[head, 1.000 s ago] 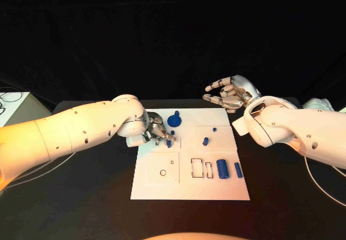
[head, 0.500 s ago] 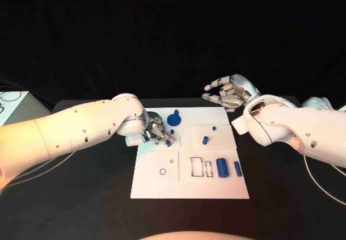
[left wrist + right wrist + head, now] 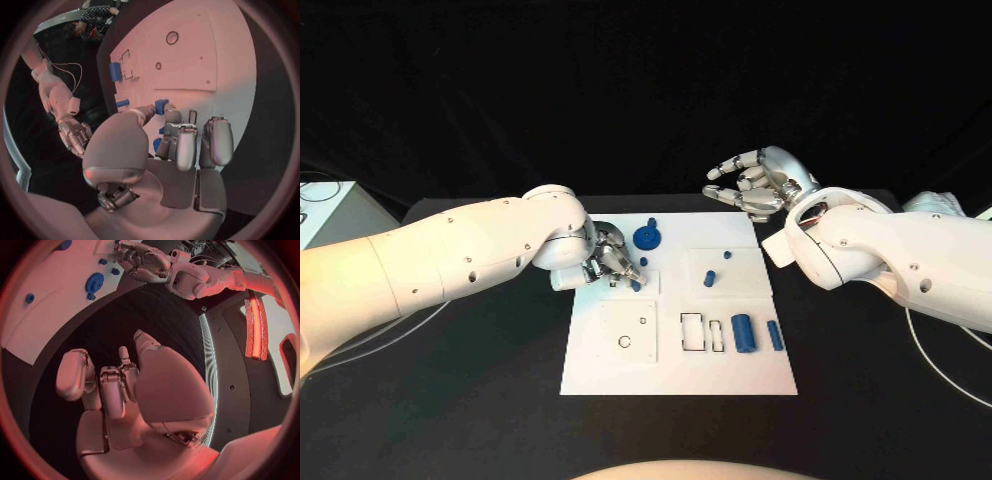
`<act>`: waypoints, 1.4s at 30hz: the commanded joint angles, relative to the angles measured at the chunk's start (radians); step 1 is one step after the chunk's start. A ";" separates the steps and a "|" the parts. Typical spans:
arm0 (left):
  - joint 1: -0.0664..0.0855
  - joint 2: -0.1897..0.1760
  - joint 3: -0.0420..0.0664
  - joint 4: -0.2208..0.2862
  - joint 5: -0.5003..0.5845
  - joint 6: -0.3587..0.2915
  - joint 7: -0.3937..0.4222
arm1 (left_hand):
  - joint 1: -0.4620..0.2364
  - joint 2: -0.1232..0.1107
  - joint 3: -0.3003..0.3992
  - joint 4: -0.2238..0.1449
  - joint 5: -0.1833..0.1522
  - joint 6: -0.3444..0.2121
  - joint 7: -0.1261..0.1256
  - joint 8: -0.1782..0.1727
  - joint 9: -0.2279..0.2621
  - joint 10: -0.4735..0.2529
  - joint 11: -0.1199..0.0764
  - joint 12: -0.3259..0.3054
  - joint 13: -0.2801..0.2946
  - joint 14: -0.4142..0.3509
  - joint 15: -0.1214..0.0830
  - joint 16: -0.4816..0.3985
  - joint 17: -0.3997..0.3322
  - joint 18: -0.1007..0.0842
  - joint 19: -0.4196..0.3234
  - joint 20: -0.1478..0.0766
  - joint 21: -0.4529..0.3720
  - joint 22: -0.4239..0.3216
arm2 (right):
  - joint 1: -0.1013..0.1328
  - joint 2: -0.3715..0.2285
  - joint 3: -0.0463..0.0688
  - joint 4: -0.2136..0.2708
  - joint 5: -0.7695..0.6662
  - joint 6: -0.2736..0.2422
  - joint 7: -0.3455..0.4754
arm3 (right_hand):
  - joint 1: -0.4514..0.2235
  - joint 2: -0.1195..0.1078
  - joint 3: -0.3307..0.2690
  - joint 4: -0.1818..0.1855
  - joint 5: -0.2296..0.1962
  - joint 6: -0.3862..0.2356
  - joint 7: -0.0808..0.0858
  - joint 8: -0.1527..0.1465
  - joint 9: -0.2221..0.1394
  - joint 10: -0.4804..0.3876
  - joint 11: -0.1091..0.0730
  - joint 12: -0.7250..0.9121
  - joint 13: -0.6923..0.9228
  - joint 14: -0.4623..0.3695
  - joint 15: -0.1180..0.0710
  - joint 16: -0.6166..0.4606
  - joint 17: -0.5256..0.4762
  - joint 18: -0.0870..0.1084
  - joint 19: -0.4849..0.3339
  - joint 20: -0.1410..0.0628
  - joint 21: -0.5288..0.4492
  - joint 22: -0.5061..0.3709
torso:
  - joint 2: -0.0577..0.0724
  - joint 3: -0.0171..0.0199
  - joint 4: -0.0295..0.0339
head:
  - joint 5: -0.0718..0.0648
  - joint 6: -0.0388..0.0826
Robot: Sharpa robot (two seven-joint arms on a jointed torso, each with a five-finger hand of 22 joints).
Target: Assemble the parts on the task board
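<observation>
Between the curled silver fingertips [image 3: 164, 116] of the left hand [image 3: 606, 255] sits a small blue peg-shaped part [image 3: 161, 106], pinched at the thumb tip over the left edge of the flat white rectangular task board [image 3: 678, 375]. In the head view the same part [image 3: 636, 285] shows just below the fingers, touching or nearly touching the board; I cannot tell which. The other fingers of that hand are folded inward beside the pinch.

Just beside the left hand, toward the board's far edge, a round blue gear-like disc [image 3: 648, 239] lies on the board, with a small blue stub [image 3: 643, 263] near it. Farther toward the middle, a short blue peg [image 3: 710, 279] and a smaller blue piece [image 3: 727, 260] sit in a square recessed panel. Nearer the robot, a thick blue cylinder [image 3: 743, 333] and a slimmer blue bar [image 3: 775, 335] lie side by side next to two black-outlined rectangular slots [image 3: 694, 333]. A second square panel [image 3: 627, 333] with a small round hole lies to their left.

Well apart from the board's parts, the right hand [image 3: 759, 184] hangs above the black table [image 3: 473, 400] past the board's far right corner. Its fingers [image 3: 75, 375] are apart and loosely bent, with nothing in them. A pale box [image 3: 326, 214] stands at the table's left edge.
</observation>
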 commanded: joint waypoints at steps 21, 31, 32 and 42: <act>0.000 -0.022 -0.002 0.029 0.057 -0.071 0.040 | -0.038 -0.050 0.361 -0.187 0.009 0.006 -0.015 0.032 0.117 0.068 -0.017 0.020 0.055 0.081 -0.016 0.020 0.215 -0.025 0.019 -0.016 0.015 0.029 | -0.002 -0.001 0.000 0.000 -0.003 0.025 0.006 | -0.010 0.004 0.007 0.000 0.008 -0.003 -0.003 0.005 0.001 -0.005 -0.003 -0.001 0.109 0.102 0.001 0.001 0.256 0.018 -0.007 -0.001 -0.006 -0.003 | -0.002 0.0007 0.0016 | 0.000 -0.002; 0.000 -0.060 0.006 0.074 0.071 -0.151 0.064 | -0.100 -0.103 0.413 -0.251 0.224 0.061 -0.031 0.037 0.147 0.139 -0.034 0.056 0.116 0.097 -0.033 0.045 0.251 -0.034 0.053 -0.031 0.033 0.073 | -0.002 -0.008 0.000 0.001 -0.003 0.022 0.006 | -0.010 0.004 0.007 0.000 0.008 -0.003 -0.003 0.006 0.001 -0.004 -0.003 0.000 0.110 0.102 0.001 0.001 0.256 0.018 -0.007 -0.001 -0.006 -0.003 | -0.002 0.0011 0.0030 | 0.004 -0.002; 0.000 -0.062 0.006 0.077 0.067 -0.158 0.066 | -0.102 -0.105 0.413 -0.254 0.235 0.064 -0.031 0.035 0.148 0.143 -0.035 0.059 0.121 0.098 -0.034 0.046 0.252 -0.034 0.054 -0.032 0.034 0.075 | -0.002 -0.008 0.000 0.001 -0.003 0.022 0.006 | -0.010 0.004 0.007 0.000 0.008 -0.003 -0.003 0.006 0.001 -0.004 -0.003 0.000 0.110 0.102 0.001 0.001 0.256 0.018 -0.007 -0.001 -0.006 -0.003 | -0.002 0.0013 0.0035 | 0.005 -0.002; 0.000 -0.055 0.001 0.076 -0.045 -0.200 0.066 | -0.111 -0.112 0.411 -0.265 0.288 0.080 -0.036 0.029 0.153 0.162 -0.040 0.071 0.143 0.099 -0.039 0.047 0.254 -0.036 0.063 -0.038 0.039 0.087 | -0.003 -0.009 -0.001 0.000 -0.003 0.022 0.005 | -0.010 0.004 0.007 0.000 0.008 -0.003 -0.003 0.006 0.001 -0.004 -0.003 0.000 0.110 0.102 0.001 0.001 0.256 0.018 -0.007 -0.001 -0.006 -0.003 | -0.001 0.0018 0.0013 | 0.014 -0.002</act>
